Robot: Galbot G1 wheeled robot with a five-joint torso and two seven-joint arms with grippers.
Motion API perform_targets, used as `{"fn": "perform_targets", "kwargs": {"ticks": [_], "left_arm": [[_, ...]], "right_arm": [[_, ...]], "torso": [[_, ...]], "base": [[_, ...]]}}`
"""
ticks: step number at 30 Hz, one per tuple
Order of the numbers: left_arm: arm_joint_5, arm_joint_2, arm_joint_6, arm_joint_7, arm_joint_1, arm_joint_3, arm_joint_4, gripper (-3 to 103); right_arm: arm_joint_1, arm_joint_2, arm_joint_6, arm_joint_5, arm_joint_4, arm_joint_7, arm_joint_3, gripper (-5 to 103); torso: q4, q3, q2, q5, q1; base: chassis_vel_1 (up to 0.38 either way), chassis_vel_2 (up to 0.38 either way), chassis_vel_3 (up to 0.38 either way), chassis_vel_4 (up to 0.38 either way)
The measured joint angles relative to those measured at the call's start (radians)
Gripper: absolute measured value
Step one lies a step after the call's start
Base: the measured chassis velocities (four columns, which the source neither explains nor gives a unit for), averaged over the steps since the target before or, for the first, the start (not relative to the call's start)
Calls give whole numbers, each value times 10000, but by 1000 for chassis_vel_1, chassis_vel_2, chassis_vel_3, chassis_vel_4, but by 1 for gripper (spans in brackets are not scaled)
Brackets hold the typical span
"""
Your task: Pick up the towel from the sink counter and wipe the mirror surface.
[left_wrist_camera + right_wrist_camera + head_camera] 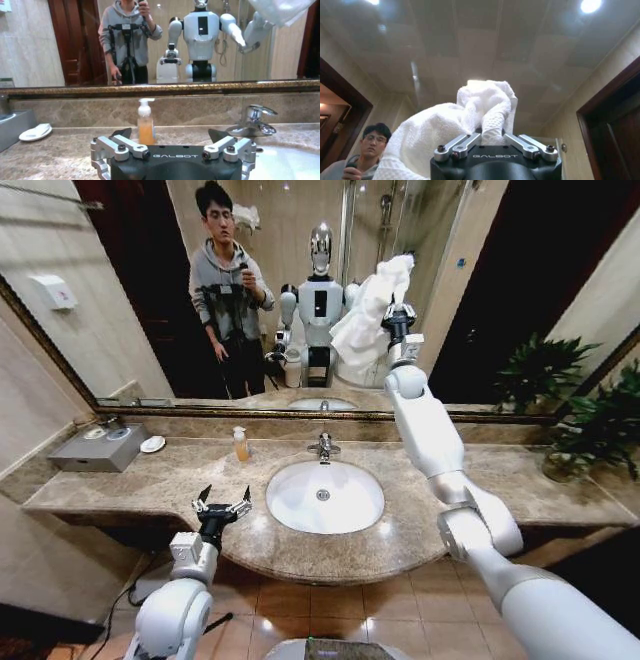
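Reaching up over the basin, the right arm presses the white towel (372,308) against the mirror (150,300), high above the desk (120,485). The right tool (398,313) is clenched on the towel: in the right wrist view its fingers (462,144) pinch a fold of the waffle-textured cloth (470,116), which bunches above them and hangs down to one side. In the head view the towel drapes to the left of the right tool, bunched and crumpled.

The left tool (222,502) hangs low at the front edge of the marble desk, left of the oval white basin (325,496). Its fingers (122,133) are spread wide and grasp nothing.

On the desk, a soap pump bottle (241,444) of orange liquid stands left of the chrome tap (323,446). Further left lies a small round white soap dish (152,444), next to a grey box (98,448) by the wall. A green potted plant (590,425) stands at the right end.
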Motion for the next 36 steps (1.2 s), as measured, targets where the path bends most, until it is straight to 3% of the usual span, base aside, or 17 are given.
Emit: {"fn": "perform_targets", "kwargs": {"ticks": [6,16,21,30,36], "left_arm": [[0,-1,0,0,0,0,0,100],[0,0,0,0,0,0,0,100],[0,0,0,0,1,0,0,100],[0,0,0,0,1,-1,0,100],[0,-1,0,0,0,0,0,100]], "right_arm": [[51,1084,122,-493,-310,-283,-614,5],[673,1980,398,-872,-1353,-498,-603,5],[872,1730,419,-855,-1547,-409,-271,5],[866,685,381,-441,-1442,-75,611,5],[584,497,200,-388,-1033,10,635,5]], "torso": [[22,2,-2,-6,1],[23,1,-3,-9,-3],[25,-3,1,-9,-9],[2,-3,3,-1,-7],[-2,0,0,1,0]], "base": [[0,0,0,0],[0,0,0,0],[0,0,0,0],[0,0,0,0],[0,0,0,0]]}}
